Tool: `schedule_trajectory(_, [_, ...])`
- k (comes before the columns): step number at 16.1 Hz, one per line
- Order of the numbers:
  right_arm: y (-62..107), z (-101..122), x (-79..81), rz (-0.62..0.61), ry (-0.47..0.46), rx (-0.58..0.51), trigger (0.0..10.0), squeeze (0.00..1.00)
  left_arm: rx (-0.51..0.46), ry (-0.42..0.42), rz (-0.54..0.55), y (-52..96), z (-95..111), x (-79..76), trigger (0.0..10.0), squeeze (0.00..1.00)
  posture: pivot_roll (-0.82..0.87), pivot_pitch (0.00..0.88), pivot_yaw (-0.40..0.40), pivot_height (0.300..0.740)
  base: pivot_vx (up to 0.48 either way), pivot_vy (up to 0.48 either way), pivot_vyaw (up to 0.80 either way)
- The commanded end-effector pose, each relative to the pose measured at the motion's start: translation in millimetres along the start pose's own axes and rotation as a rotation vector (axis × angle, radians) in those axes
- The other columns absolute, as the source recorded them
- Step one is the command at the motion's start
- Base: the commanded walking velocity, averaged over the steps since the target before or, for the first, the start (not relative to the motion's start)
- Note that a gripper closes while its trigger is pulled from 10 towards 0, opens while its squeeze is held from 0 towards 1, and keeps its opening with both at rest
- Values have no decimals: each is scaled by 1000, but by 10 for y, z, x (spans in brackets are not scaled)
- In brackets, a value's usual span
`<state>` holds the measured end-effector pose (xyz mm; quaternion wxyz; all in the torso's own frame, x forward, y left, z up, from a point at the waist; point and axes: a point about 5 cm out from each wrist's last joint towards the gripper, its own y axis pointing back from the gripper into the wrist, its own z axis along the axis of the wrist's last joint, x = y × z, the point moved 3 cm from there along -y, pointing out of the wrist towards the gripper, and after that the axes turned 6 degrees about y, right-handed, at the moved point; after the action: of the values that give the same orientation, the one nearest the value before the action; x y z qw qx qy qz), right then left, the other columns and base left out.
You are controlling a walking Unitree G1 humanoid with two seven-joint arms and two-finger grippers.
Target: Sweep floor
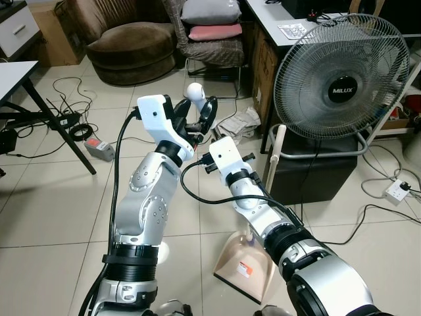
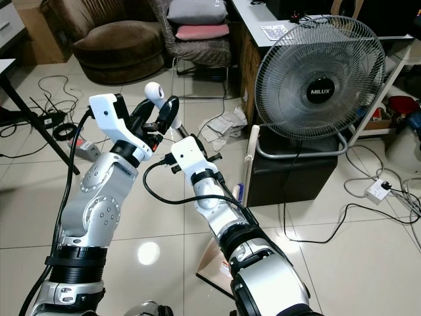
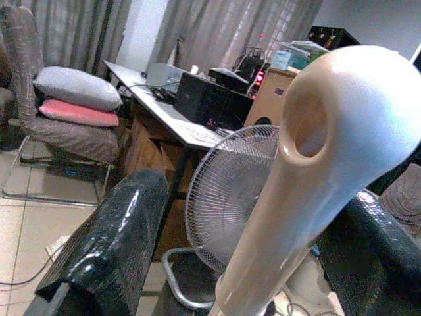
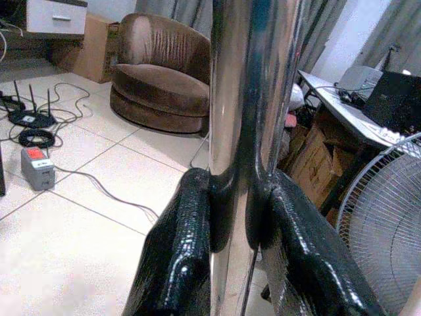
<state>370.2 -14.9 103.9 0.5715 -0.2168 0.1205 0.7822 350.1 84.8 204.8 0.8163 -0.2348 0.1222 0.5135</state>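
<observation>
Right gripper (image 4: pixel 238 217) clamped on a shiny metal pole (image 4: pixel 247 99).

Two black fingers (image 4: pixel 177 257) pressed against either side of the pole, which runs upright through the middle (mirror-bright, with dark reflections). Behind, a brown round armchair (image 4: pixel 164 72) on pale floor tiles (image 4: pixel 79 224), black cables (image 4: pixel 39 131) and a grey power strip (image 4: pixel 37 168) lying near it. Off to the side, a fan's wire grille (image 4: pixel 385 224) beside cardboard boxes (image 4: pixel 316 158) under a desk (image 4: pixel 358 122).
</observation>
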Motion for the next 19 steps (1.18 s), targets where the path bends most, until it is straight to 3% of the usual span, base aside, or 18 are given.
schedule_trajectory(1, [-85, 247, 9, -2, 9, -93, 0, 0, 12, -12, 2, -17, -8, 2, 10000, 0, -113, 0, 59, 740, 0, 0, 0])
schedule_trajectory(4, [-88, 254, 3, -7, 8, -95, 0, 0, 11, -14, 0, -15, -6, 5, 10000, 0, -114, 0, 61, 740, 0, 0, 0])
schedule_trajectory(5, [-87, 253, 2, -8, 8, -95, 0, 0, 3, -11, 1, -15, 2, 3, 10000, 235, -114, 0, 61, 740, 0, 0, 0])
schedule_trajectory(6, [-88, 255, 3, -7, 8, -96, 0, 0, -3, -5, -2, -14, 11, -1, 10000, 1000, -115, 0, 62, 740, 0, 0, 0])
schedule_trajectory(9, [-88, 260, 3, -7, 10, -100, 0, 0, 8, -27, 0, -15, 2, -4, 10000, 1000, -115, 0, 62, 740, 0, 0, 0])
schedule_trajectory(10, [-91, 266, 1, -7, 13, -102, 0, 0, 11, -30, 1, -16, -2, -4, 10000, 702, -114, 0, 63, 740, 0, 0, 0])
schedule_trajectory(11, [-97, 272, -3, -7, 15, -103, 0, 0, 12, -33, -3, -16, -4, -12, 10000, 0, -114, 0, 63, 740, 0, 0, 0])
schedule_trajectory(19, [-104, 318, 42, 12, 26, -121, 0, 0, -2, -35, -12, -23, 17, -40, 10000, 0, -111, 0, 62, 740, 0, 0, 0])
